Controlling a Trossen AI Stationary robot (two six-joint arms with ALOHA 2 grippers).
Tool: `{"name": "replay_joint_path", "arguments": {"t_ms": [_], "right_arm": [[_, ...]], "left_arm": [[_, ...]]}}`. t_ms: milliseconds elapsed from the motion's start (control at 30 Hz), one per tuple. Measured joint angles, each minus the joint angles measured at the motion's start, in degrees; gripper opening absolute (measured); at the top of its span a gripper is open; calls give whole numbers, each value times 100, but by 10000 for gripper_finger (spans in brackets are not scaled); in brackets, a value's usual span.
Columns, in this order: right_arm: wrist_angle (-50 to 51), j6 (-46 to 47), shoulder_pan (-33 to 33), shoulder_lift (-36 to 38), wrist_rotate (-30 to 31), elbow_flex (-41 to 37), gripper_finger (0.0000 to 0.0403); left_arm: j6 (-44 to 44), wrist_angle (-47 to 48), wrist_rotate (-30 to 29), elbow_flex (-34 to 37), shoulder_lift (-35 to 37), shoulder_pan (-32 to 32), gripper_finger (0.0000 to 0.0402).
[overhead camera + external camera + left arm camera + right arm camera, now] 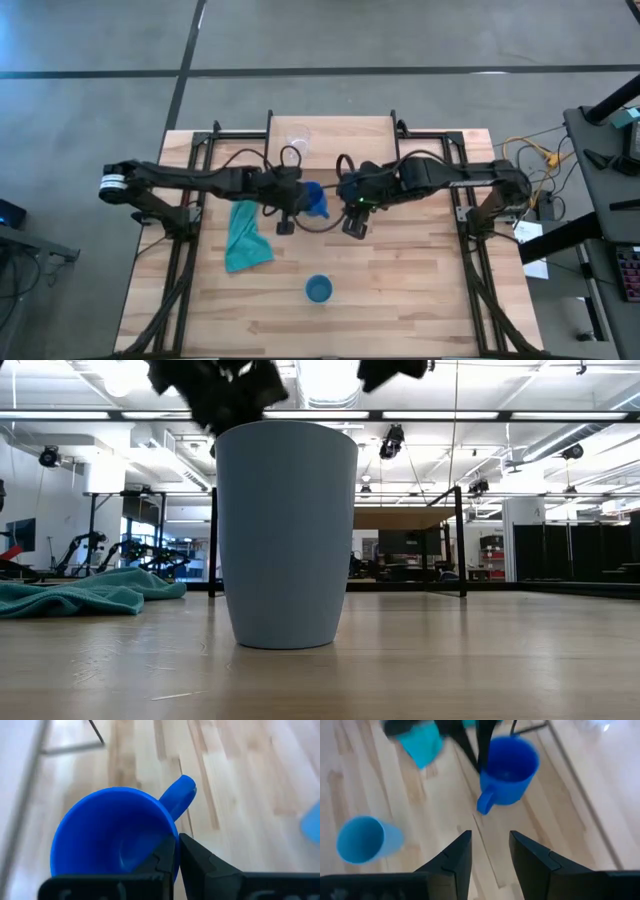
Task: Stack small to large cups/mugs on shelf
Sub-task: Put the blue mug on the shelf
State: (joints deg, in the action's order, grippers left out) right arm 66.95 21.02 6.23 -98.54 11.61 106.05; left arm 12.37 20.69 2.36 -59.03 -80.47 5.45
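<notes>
My left gripper point(306, 200) is shut on the dark blue handled mug point(316, 200) at the table's middle. The mug's handle point(181, 795) points away from the fingers. Just right of it, my right gripper point(352, 222) hovers open above the mug point(509, 765), touching nothing. The lighter blue handleless cup point(319, 290) stands upright on its base near the front edge. The clear glass cup point(298, 137) stands on the shelf point(350, 135) at the far middle. My left gripper pinches the mug's rim point(169, 836) on the side next to the handle, one finger inside the mug and one outside. The fingers slant down from the table's left. The mug's mouth faces up. Whether its base is clear of the table I cannot tell.
A crumpled teal cloth point(247, 235) lies on the table left of the mug. Black frame rails point(190, 200) run along both sides of the table. Bare wood lies between the mug and the light blue cup point(362, 840).
</notes>
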Motion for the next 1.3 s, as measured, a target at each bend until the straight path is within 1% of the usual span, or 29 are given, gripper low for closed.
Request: {"name": "replay_joint_path", "arguments": {"t_ms": [100, 200, 267, 333, 367, 400, 467, 567, 600, 633, 767, 833, 1000, 1167, 1300], "right_arm": [[16, 58, 18, 0, 35, -334, 125], [11, 243, 16, 0, 116, -541, 125], [0, 303, 49, 0, 323, -600, 125], [-37, 257, 95, 0, 672, -631, 125], [-46, 211, 108, 0, 769, -644, 125], [-41, 139, 109, 0, 741, -652, 125], [-8, -29, 68, 0, 333, -656, 127], [9, -224, -150, 0, -838, -682, 129], [-26, -177, -199, 0, -984, -695, 129], [-39, -92, -227, 0, -931, -698, 129], [-349, 118, -187, 17, 174, -701, 126], [-682, 150, -115, 37, 546, -700, 123], [-1355, 152, 54, 48, 1039, -698, 114], [-1286, 239, 230, 46, 1962, -698, 105], [-1292, 464, 309, 46, 2059, -698, 98]], "left_arm": [[75, 223, -127, -411, 17, -2, 1], [262, 426, -154, -679, 31, -2, 0], [298, 604, -193, -790, 31, -2, 0], [301, 610, -254, -861, 31, -2, 0], [303, 590, -274, -887, 31, -2, 0], [303, 591, -273, -903, 31, -2, 0], [303, 610, -276, -928, 31, -2, 0], [303, 588, -284, -965, 29, -2, 0], [304, 572, -289, -980, 29, -2, 0], [304, 564, -293, -994, 29, -2, 0], [305, 530, -308, -1103, 29, -2, 0], [305, 531, -343, -1175, 29, -2, 0], [317, 613, -450, -1405, 26, -2, 0], [312, 526, -460, -1464, 29, -2, 0], [312, 533, -460, -1464, 26, 0, 0]]}}
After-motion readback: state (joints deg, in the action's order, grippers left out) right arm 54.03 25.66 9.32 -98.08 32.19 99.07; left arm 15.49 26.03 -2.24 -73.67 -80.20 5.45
